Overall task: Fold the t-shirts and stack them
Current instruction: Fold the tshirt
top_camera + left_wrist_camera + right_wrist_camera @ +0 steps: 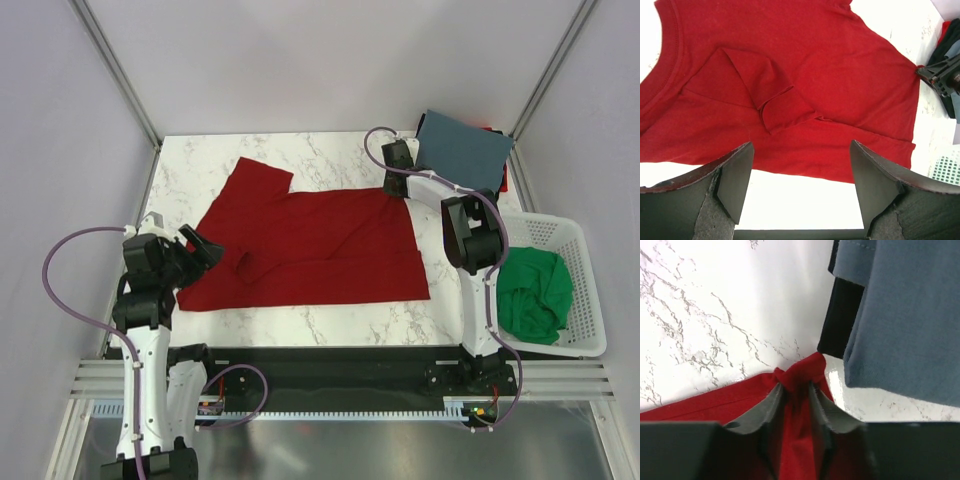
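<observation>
The bright red short-sleeved cotton t-shirt [310,240] lies spread flat across the middle of the white marble-patterned table [330,155], neck to the left and hem to the right. Its near sleeve is turned in over the body and its far sleeve is out flat. The right gripper [796,390] pinches the shirt's far right hem corner between closed fingers. The left gripper [207,247] hovers at the neck end with its jaws spread wide, holding nothing. At the far right corner a folded slate-blue tee [462,150] tops a stack over a black folded one [842,315], so that part looks done. The red shirt's fold seems barely begun. To the right, the white slatted plastic basket [590,300] holds a crumpled green tee [535,290], not yet folded.
</observation>
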Robot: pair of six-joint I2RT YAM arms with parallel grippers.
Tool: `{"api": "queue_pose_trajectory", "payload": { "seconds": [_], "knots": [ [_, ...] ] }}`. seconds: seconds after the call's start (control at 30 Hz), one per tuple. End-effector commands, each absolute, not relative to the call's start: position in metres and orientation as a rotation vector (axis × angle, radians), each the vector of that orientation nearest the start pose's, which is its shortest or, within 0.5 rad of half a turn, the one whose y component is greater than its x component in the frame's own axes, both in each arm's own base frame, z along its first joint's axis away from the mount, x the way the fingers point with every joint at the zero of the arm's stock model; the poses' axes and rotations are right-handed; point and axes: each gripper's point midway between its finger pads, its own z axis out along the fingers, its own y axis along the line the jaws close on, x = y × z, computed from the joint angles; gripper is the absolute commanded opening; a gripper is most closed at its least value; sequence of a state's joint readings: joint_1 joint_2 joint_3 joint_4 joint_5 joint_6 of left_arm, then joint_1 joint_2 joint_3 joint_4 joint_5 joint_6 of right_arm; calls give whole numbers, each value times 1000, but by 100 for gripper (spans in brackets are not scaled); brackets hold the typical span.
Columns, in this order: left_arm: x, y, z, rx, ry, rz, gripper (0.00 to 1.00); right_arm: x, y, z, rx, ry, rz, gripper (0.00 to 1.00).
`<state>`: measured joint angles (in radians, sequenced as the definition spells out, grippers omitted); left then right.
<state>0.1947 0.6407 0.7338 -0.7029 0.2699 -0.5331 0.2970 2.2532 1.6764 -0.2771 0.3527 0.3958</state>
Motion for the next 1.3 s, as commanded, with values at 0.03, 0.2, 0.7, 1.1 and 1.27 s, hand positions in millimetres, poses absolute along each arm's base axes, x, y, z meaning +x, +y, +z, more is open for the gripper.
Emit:
{"api": "queue_pose_trajectory", "payload": {
  "seconds": [0.03,0.2,0.7,1.1,1.27],
  "knots": [
    [241,-9,183,-655,2082,-402,84,535,128,8,268,2379,-23,19],
    [302,12,205,-684,2006,-359,83,525,127,25,273,2318,-35,2],
    [564,19,136,-594,2207,-360,75,526,139,32,213,2291,16,0],
    [646,-3,52,-620,2267,-376,75,527,145,31,191,2293,50,0],
    [646,-38,38,-561,2312,-474,74,529,146,29,189,2297,66,0]
  ]
}}
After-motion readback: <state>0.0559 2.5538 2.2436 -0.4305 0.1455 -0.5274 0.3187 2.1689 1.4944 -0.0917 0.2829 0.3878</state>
